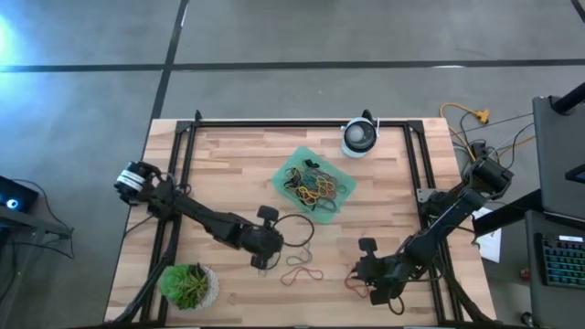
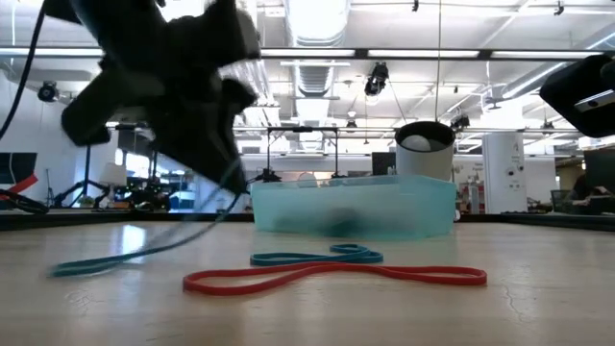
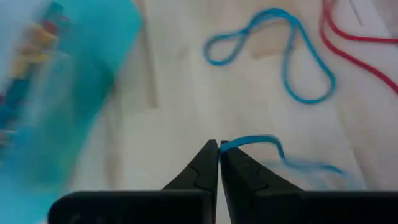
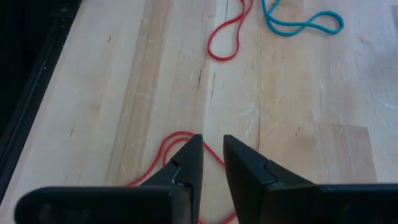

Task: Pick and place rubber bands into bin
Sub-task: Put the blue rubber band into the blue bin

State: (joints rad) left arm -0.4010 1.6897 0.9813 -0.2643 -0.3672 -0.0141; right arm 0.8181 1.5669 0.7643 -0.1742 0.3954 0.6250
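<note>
Low and left of centre in the overhead picture, the left tool (image 1: 265, 260) is pinched tight on a blue rubber band (image 3: 249, 142); it needs carrying up-right to the green bin (image 1: 291, 167). At lower right, the right tool (image 4: 211, 158) stands narrowly parted over a red band (image 4: 171, 138) on the worktop (image 1: 238, 155), apparently about to pinch it.

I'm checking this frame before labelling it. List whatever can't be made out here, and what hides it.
- Left wrist view: the shallow translucent mint-green plastic bin is blurred; its bands show only as colour smears.
- Left wrist view: the thin blue rubber band pinched by the left gripper blurs out beyond the fingers.
- Right wrist view: the thin red rubber band runs under the right gripper; whether it is gripped is hidden.
- Low view: the bin's frosted wall hides its contents.
</note>
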